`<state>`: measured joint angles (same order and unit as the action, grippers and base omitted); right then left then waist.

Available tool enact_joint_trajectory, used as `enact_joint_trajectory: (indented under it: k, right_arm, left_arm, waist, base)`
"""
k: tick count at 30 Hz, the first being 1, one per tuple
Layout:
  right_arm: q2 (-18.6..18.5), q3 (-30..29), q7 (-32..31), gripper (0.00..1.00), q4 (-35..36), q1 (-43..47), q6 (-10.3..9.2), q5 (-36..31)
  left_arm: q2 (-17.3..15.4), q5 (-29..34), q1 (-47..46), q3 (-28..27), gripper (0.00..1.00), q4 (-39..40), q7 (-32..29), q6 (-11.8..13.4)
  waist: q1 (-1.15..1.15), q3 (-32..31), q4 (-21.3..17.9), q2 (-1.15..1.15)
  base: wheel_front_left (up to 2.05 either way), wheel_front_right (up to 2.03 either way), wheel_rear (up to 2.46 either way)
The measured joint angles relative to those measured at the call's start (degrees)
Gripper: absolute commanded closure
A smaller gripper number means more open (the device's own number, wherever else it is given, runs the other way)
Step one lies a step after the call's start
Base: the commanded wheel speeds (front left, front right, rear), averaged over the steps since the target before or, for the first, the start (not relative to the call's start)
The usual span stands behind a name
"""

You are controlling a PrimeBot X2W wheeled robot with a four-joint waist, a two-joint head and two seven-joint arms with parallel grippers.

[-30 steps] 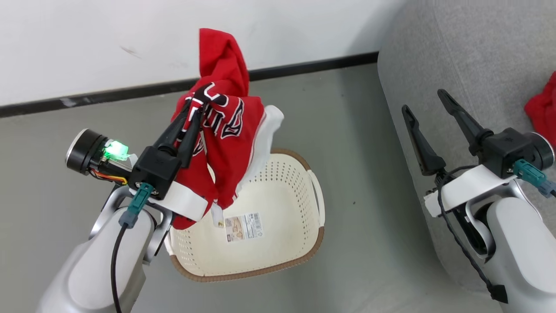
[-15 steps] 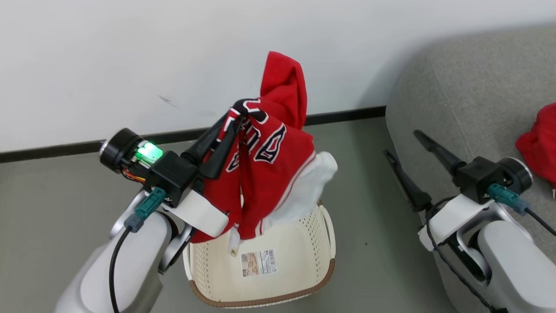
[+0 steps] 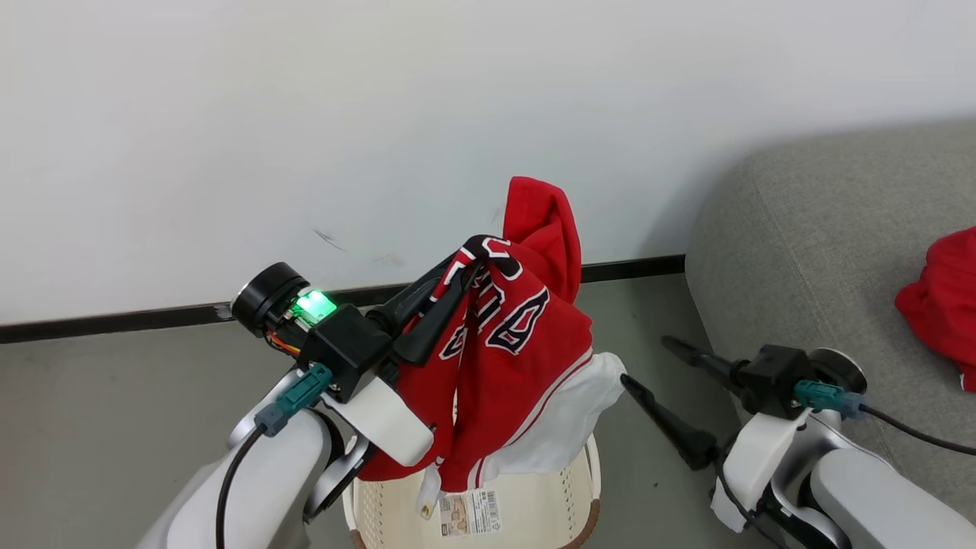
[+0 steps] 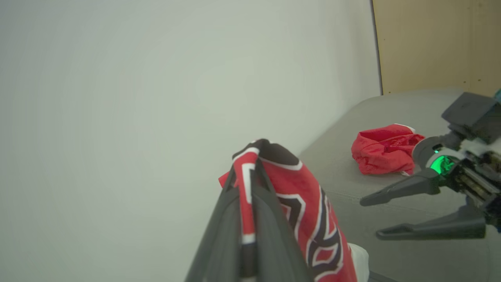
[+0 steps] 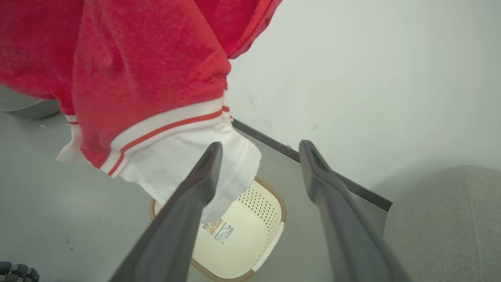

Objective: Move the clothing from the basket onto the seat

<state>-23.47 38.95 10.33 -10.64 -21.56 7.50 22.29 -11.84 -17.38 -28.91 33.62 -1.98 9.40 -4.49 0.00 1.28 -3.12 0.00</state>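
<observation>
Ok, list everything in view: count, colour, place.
jersey: one, red with black-and-white lettering and white trim, hanging above the basket
garment: one, red, bunched on the sofa
basket: one, cream with brown rim, on the floor under the jersey
sofa: one, grey, at the right
wall: one, white, behind
baseboard: one, black, at the wall's foot
floor: one, grey
panel: one, tan, beyond the sofa
left pincer: one, black, shut on the jersey
right pincer: one, black, open, between jersey and sofa
</observation>
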Motion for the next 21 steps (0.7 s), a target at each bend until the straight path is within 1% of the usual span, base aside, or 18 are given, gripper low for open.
enact_joint_trajectory:
  k: [5, 10, 12, 18, 21]
  right_arm:
    - [-2.8, 6.7, -2.3, 0.0, 3.1, -1.8, 0.0, 5.0]
    - [-6.6, 12.2, -4.9, 0.0, 6.4, -5.1, 0.0, 10.6]
    - [-8.1, 14.7, -6.0, 0.0, 8.3, -6.6, 0.0, 14.1]
    - [-10.7, 21.2, -10.6, 0.0, 13.2, -8.9, 0.0, 26.2]
    - [-11.8, 23.2, -12.1, 0.0, 14.8, -11.1, 0.0, 29.3]
  left_arm:
    - [0.3, -0.4, 0.0, 1.5, 1.0, 1.8, -0.3, -0.5]
    - [0.5, -0.8, 0.1, 2.8, 1.0, 3.2, -1.3, -1.1]
    - [0.6, -0.9, 0.2, 3.4, 1.0, 3.7, -1.7, -1.2]
    - [0.8, -1.3, 0.2, 4.8, 1.0, 5.5, -2.4, -1.6]
    - [1.0, -1.7, 0.2, 5.4, 1.0, 6.4, -3.0, -1.7]
  waist:
    - [0.0, -1.8, 0.6, 0.0]
    - [0.0, -3.2, 1.2, 0.0]
    - [0.0, -3.6, 1.5, 0.0]
    - [0.0, -4.4, 2.6, 0.0]
    - [0.0, -4.5, 3.2, 0.0]
  base:
    - [0.0, 0.0, 0.0]
    - [0.0, 0.0, 0.0]
    - [0.0, 0.0, 0.0]
    - [0.0, 0.0, 0.0]
    - [0.0, 0.0, 0.0]
